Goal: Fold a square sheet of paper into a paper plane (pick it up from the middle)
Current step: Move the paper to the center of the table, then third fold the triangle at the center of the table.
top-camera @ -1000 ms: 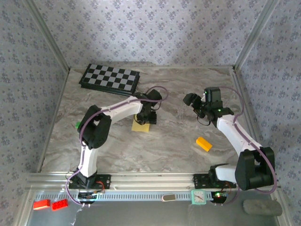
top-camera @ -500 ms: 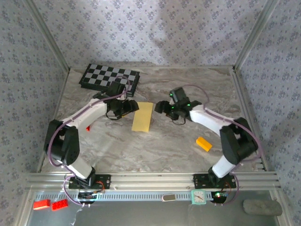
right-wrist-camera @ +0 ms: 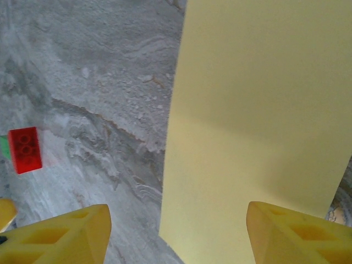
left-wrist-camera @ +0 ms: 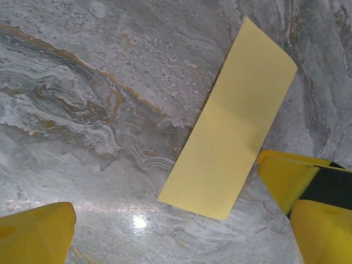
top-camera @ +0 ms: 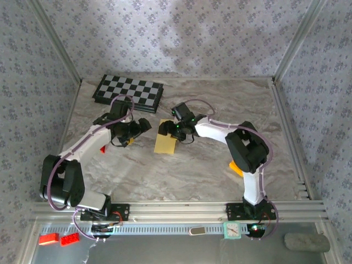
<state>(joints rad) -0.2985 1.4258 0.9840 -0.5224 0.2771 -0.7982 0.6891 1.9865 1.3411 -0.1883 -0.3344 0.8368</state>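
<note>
The square sheet of paper (top-camera: pixel 165 144) lies flat on the marble table as a folded yellow strip (left-wrist-camera: pixel 231 118). My right gripper (top-camera: pixel 167 130) hovers over the strip's far end, open. Its fingertips (right-wrist-camera: pixel 61 235) straddle the paper's left edge (right-wrist-camera: pixel 253 110) without touching it. My left gripper (top-camera: pixel 141 127) stands just left of the strip, open wide and holding nothing. In the left wrist view the paper's near end lies ahead of the left gripper (left-wrist-camera: pixel 184 231), closer to the right-hand finger (left-wrist-camera: pixel 324 234). No folded paper plane shape is seen; the sheet is a plain rectangle.
A checkerboard (top-camera: pixel 127 91) lies at the back left. A small red brick (top-camera: pixel 103 149) (right-wrist-camera: pixel 25 149) sits just right of the left forearm. An orange-yellow block (top-camera: pixel 236 168) lies by the right arm's upright link. The near metal rail (top-camera: pixel 176 209) bounds the table.
The left gripper has let go of the paper, opened wide and drawn back to the left. The right arm has swung left and now hangs over the strip's far end.
</note>
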